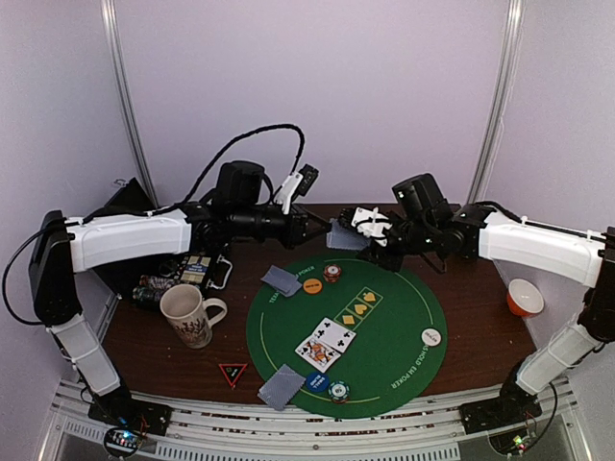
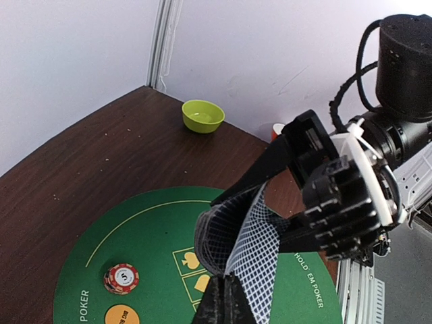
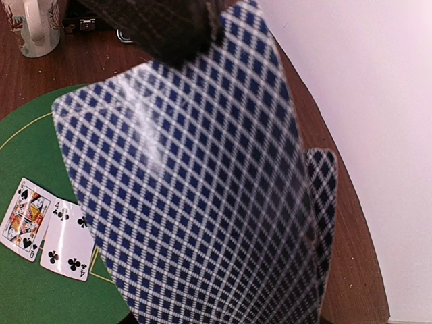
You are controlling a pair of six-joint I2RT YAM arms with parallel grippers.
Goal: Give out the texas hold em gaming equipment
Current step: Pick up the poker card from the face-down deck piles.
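Card between left gripper fingertips

One green mat. Two chip stacks: red-white stack, teal-white stack. Three round buttons: orange button, white button, blue button. Two face-up cards. Two face-down piles on the mat: far pile, near pile. Two backs visible among held cards, more unclear. One mug. Two bowls: orange bowl, yellow-green bowl. One triangle marker.

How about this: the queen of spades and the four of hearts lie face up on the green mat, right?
Not quite. The four is of clubs, not hearts; the right wrist view shows it face up beside the queen of spades on the green mat.
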